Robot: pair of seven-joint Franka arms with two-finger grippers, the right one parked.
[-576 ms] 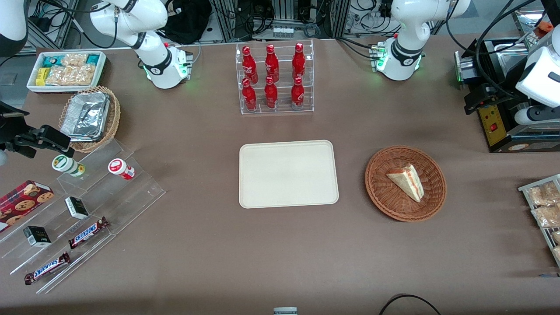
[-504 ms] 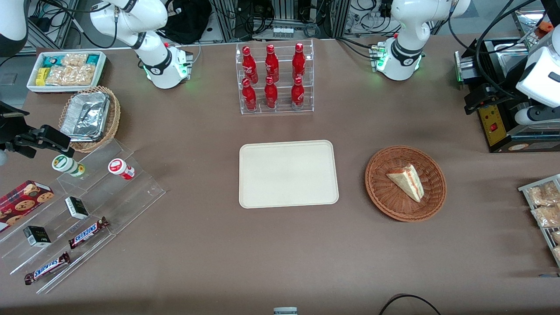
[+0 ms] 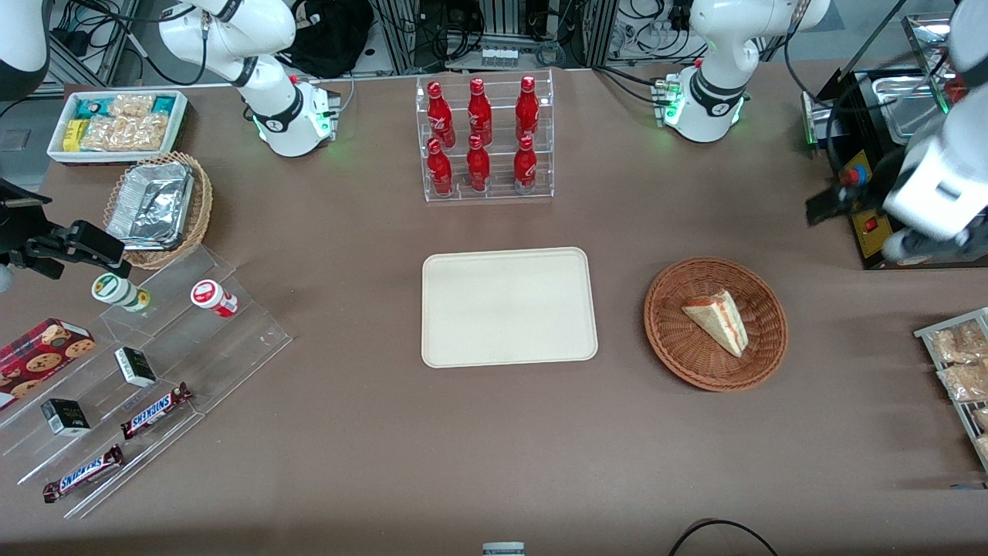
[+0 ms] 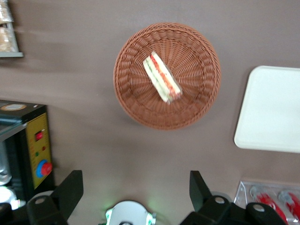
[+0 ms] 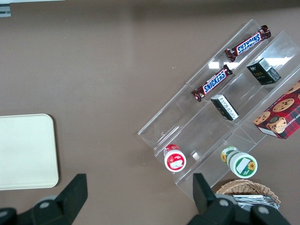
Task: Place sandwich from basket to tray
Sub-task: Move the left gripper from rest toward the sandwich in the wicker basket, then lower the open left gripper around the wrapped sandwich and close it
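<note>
The sandwich [image 3: 718, 318] [image 4: 161, 77], a white wedge with an orange-red and green stripe, lies in the round reddish-brown basket [image 3: 679, 347] [image 4: 136, 103]. The cream tray [image 3: 509, 306] [image 4: 272, 112] sits flat beside the basket, toward the parked arm's end. My left gripper [image 3: 827, 205] [image 4: 133, 190] hangs high over the table by the black control box, farther from the front camera than the basket and toward the working arm's end. Its fingers [image 4: 70, 187] stand wide open with nothing between them.
A black control box [image 3: 872, 224] with a red button stands near the gripper. A clear rack of red bottles [image 3: 482, 139] stands farther back than the tray. Snack packets [image 3: 957, 363] lie at the working arm's end. A clear stepped shelf [image 3: 154, 363] holds snacks at the parked arm's end.
My left arm's wrist and gripper have swung nearer to the front camera and slightly toward the basket. The sandwich, basket and tray have not moved.
</note>
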